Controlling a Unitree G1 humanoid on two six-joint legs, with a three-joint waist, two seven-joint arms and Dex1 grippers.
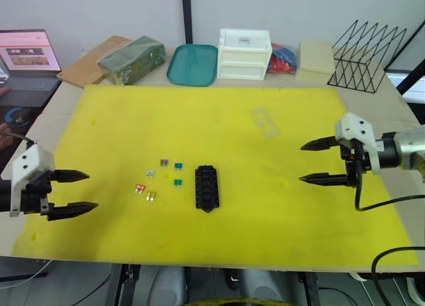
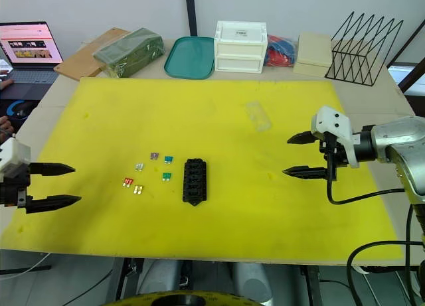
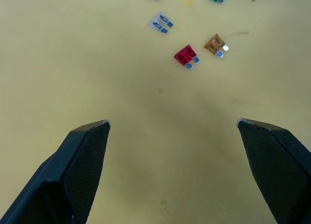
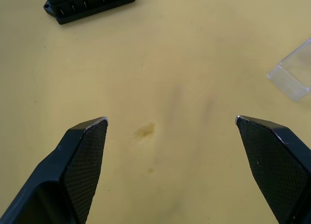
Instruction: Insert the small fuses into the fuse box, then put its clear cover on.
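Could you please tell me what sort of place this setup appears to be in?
Probably a lab or office test bench, not a home: a yellow foam mat covers the worktable, an open laptop sits at one far corner, and a white plastic drawer box and black wire rack line the back edge.

Head stereo pair: 2 eyes look fwd and down over the yellow mat, wide shot, whole mat plus far table edge in frame. Both share the same scene w/ slight sideways offset. L wrist cam: close, looking down along its fingers at the mat, catches the small fuses, also in head views. R wrist cam: same close setup, catches a corner of the fuse box and the clear cover.
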